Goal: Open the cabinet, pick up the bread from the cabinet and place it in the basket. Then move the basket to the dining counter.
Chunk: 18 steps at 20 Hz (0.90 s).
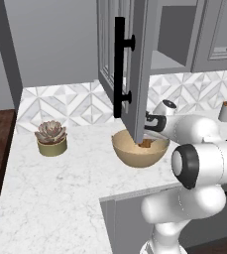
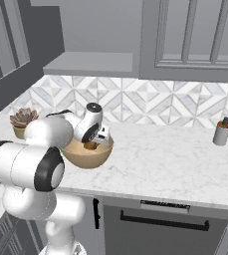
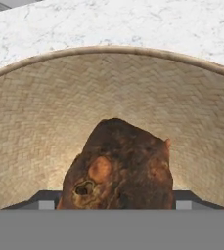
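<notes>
Woven tan fibre fills my hand view: the basket curves around the bread, a dark golden-brown lump that is held between the jaws right in front of the camera. From the left base view I see the basket on the marble counter, just behind the lower edge of the open cabinet door with its black bar handle, and a sliver of the bread shows inside it. From the right base view the pincer dips into the basket from the left side, with the bread held in its jaws. I read the pincer as closed, its jaws gripping the bread from either side, so I judge the bread not yet delivered. What the coming move turns on is the basket rim: it lies all around the pincer, so once the bread is released I would need to lift clear and shift sideways to take the rim. The bread has no clear long axis; it is a rough lump, slightly taller than wide as I see it. No brand, label or writing is legible anywhere, not on the soap dispenser at the far right nor the potted succulent at the left.
</notes>
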Available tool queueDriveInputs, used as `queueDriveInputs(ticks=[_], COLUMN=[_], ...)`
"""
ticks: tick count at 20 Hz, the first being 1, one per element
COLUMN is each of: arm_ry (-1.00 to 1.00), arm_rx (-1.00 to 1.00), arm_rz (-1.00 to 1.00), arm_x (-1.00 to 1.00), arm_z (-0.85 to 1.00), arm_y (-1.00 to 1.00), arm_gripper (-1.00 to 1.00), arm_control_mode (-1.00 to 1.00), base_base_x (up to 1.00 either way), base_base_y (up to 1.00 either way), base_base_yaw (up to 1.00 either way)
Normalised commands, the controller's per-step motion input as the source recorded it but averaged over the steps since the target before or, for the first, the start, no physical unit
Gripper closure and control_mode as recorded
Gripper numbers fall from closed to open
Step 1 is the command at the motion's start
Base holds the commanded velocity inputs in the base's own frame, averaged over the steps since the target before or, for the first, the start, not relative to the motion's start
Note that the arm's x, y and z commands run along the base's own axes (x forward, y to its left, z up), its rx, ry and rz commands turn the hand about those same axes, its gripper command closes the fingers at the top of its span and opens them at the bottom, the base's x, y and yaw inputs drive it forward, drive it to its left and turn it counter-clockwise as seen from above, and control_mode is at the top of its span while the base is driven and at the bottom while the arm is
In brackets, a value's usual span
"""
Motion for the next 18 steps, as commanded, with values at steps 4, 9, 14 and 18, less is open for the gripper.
queueDriveInputs(ticks=[4, 9, 14, 18], arm_ry=[0.0, -0.02, -0.07, -0.01], arm_rx=[0.0, 0.0, 0.0, -0.02], arm_rz=[0.0, 0.0, -0.03, -0.09], arm_x=[0.0, -0.02, -0.57, -0.67], arm_z=[0.0, 0.0, 0.52, 0.53], arm_y=[0.01, 0.02, 0.0, 0.0], arm_gripper=[-1.0, -1.0, -1.0, -1.0], arm_control_mode=[-1.0, -1.0, -1.0, -1.0], base_base_x=[0.0, 0.0, 0.0, 0.0], base_base_y=[0.0, 0.0, 0.0, 0.0], base_base_yaw=[0.0, 0.0, 0.0, 0.0])
